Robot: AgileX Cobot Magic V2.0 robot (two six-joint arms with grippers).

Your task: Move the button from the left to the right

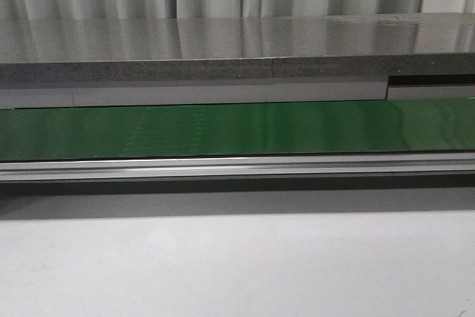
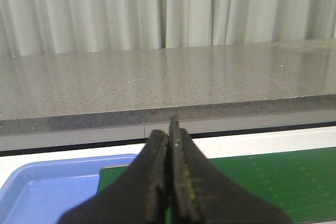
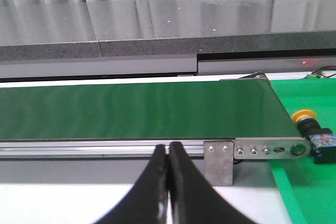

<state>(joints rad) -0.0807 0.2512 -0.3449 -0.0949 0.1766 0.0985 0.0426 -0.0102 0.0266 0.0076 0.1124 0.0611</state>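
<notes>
My left pincer [image 2: 169,145] is pressed fully together, its two dark fingers meeting with nothing between them. Beyond it lie a blue tray [image 2: 47,192] and the green conveyor belt [image 2: 273,182], with the grey stone counter [image 2: 168,82] and pale curtains [image 2: 105,9] behind. My right pincer [image 3: 168,153] is likewise closed on nothing, hovering at the near edge of the worktop just before the belt's aluminium side rail [image 3: 105,147]. The button [image 3: 311,125] lies past the roller end of the conveyor, on the green mat [image 3: 310,182] toward the right edge, yellow cap up-left of its black body. The front view shows only belt [image 1: 237,128], rail, counter and white tabletop [image 1: 237,265].
</notes>
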